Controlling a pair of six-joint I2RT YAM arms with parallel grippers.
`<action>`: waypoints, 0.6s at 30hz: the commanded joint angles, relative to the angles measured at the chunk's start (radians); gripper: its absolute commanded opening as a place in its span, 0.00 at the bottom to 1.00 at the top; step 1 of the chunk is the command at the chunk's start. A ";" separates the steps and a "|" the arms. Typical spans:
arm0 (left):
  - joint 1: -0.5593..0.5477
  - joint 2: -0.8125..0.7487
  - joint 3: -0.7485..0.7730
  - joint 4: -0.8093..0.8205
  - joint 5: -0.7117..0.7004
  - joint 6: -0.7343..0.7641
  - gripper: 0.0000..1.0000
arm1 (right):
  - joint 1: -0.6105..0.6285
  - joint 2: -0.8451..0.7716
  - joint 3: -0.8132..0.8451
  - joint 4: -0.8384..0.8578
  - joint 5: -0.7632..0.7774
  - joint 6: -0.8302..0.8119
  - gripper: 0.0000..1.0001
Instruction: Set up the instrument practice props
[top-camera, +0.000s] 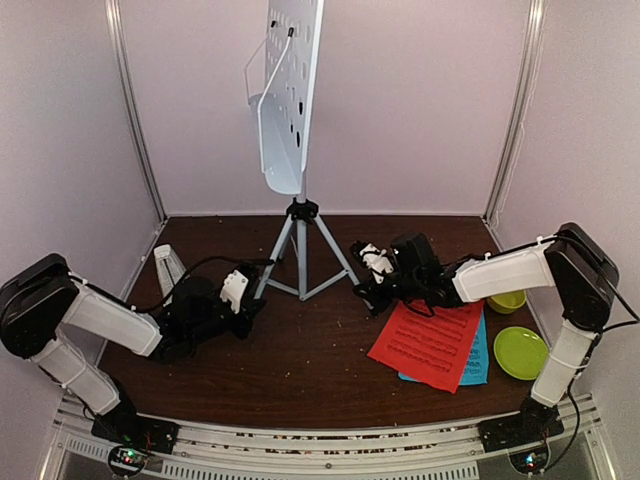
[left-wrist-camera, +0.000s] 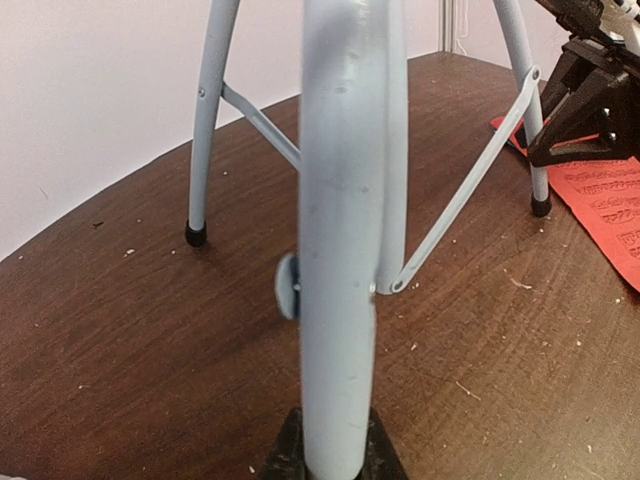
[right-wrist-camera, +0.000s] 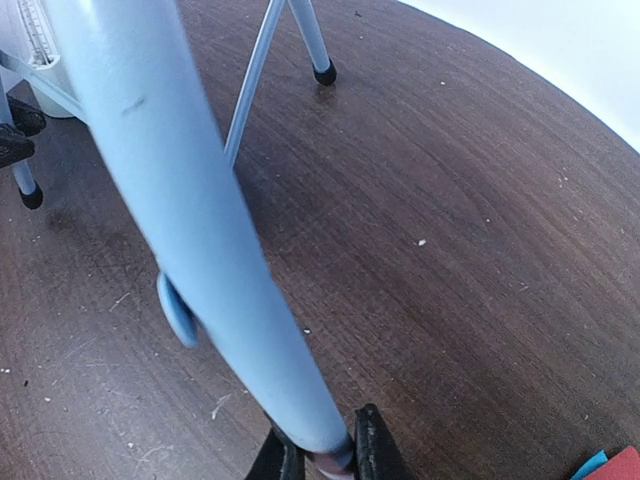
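Two tripod (top-camera: 301, 250) legs sit clamped in left pincer (left-wrist-camera: 335, 452) and right pincer (right-wrist-camera: 325, 455); metronome (top-camera: 168, 268), red page (top-camera: 428, 345) nearby.

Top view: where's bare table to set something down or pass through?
Free: front centre, between left gripper and red sheet; also the back-right corner beyond the right gripper. Crowded: around the tripod, metronome at left, green bowl and plate at right.
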 joint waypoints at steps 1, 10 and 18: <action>0.039 0.104 -0.016 0.004 -0.092 -0.060 0.00 | -0.059 0.031 0.031 -0.066 0.273 0.102 0.00; 0.046 0.117 0.003 0.026 -0.168 -0.102 0.00 | -0.067 0.077 0.087 -0.070 0.322 0.111 0.00; 0.109 -0.010 -0.184 0.011 -0.332 -0.207 0.00 | -0.229 -0.001 -0.035 0.000 0.306 0.227 0.00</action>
